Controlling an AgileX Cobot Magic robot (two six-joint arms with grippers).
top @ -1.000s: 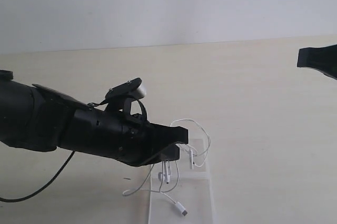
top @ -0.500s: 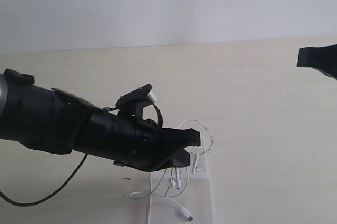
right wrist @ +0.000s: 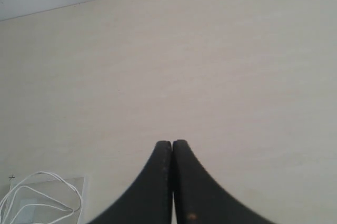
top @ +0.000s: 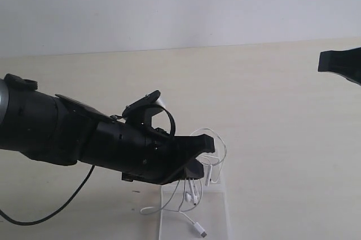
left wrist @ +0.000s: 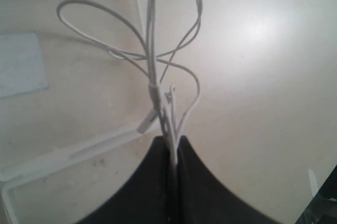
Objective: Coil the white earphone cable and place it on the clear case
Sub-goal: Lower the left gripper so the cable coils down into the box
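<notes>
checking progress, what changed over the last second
The left hand, shut on the cable, pushed further right over the case, dragging the loose loops along. Its grip held; the case and the right hand stayed put.

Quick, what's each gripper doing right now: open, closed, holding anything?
Left gripper: closed on the white earphone cable.
Right gripper: closed, holding nothing.

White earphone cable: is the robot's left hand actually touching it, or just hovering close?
Touching. The left wrist view shows the white earphone cable running straight into the left hand, its strands pinched at the closed tip.
</notes>
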